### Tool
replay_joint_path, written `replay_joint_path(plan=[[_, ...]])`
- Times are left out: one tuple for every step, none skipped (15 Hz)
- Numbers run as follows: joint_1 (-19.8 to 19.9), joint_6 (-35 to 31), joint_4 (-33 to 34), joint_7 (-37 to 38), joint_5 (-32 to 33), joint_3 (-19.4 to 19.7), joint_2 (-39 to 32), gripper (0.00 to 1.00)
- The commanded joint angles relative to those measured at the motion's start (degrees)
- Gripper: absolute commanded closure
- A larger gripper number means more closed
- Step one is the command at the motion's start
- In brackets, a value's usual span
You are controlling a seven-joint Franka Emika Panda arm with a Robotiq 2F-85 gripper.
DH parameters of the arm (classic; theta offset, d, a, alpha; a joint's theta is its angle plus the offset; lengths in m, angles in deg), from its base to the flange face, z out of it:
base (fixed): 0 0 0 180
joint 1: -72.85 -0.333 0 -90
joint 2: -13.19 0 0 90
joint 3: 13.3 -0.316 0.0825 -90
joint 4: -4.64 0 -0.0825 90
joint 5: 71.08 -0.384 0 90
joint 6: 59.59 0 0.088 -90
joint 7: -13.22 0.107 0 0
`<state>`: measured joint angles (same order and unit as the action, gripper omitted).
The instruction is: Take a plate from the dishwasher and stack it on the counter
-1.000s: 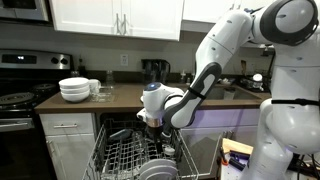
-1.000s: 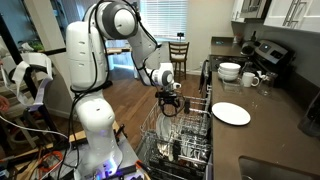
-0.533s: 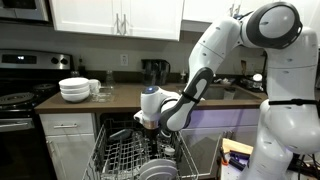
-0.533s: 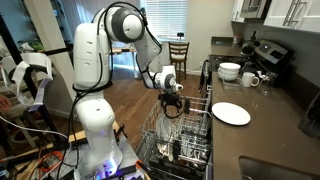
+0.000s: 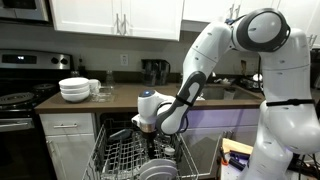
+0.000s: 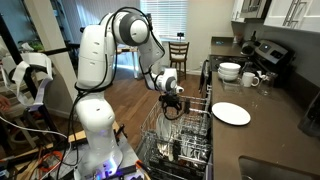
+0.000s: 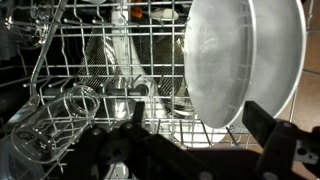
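Note:
In the wrist view a white plate (image 7: 240, 60) stands on edge in the grey wire rack of the dishwasher (image 7: 100, 60). My gripper (image 7: 198, 118) is open, with one dark finger on each side of the plate's lower rim and no contact visible. In both exterior views the gripper (image 5: 148, 123) (image 6: 172, 108) hangs just above the pulled-out rack (image 5: 125, 155) (image 6: 185, 135). Another white plate (image 6: 231, 114) lies flat on the dark counter (image 6: 275, 125) (image 5: 120, 98).
Stacked white bowls (image 5: 75, 90) (image 6: 230, 71) and cups (image 6: 251, 79) stand on the counter near the black stove (image 5: 15, 100). A clear glass (image 7: 60, 115) lies in the rack to the left of the gripper. A wooden chair (image 6: 179, 52) stands behind the robot.
The arm has bent lower and the gripper has sunk slightly toward the rack. The jaws have stayed open.

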<state>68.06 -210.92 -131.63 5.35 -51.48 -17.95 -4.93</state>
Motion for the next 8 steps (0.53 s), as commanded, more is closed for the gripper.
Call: replay_joint_path(plan=[[0.7,-1.3,1.8,-3.1,-4.1,-1.2,-2.8,0.0],[0.9,-1.2,2.1,-3.7,-5.0,-1.4,-3.2,0.0],[1.0,-1.0,2.5,-4.2,-5.8,-1.7,-3.7,0.0],[1.0,-1.0,2.8,-4.5,-6.5,-1.8,-4.2,0.0],[1.2,-0.7,3.1,-5.1,-7.4,-2.2,-4.8,0.0],[1.2,-0.8,3.4,-5.3,-7.7,-2.3,-5.3,0.0],[1.3,-0.6,3.7,-5.7,-8.2,-2.4,-5.8,0.0],[1.2,-0.5,4.0,-5.9,-8.2,-2.4,-6.2,0.09]])
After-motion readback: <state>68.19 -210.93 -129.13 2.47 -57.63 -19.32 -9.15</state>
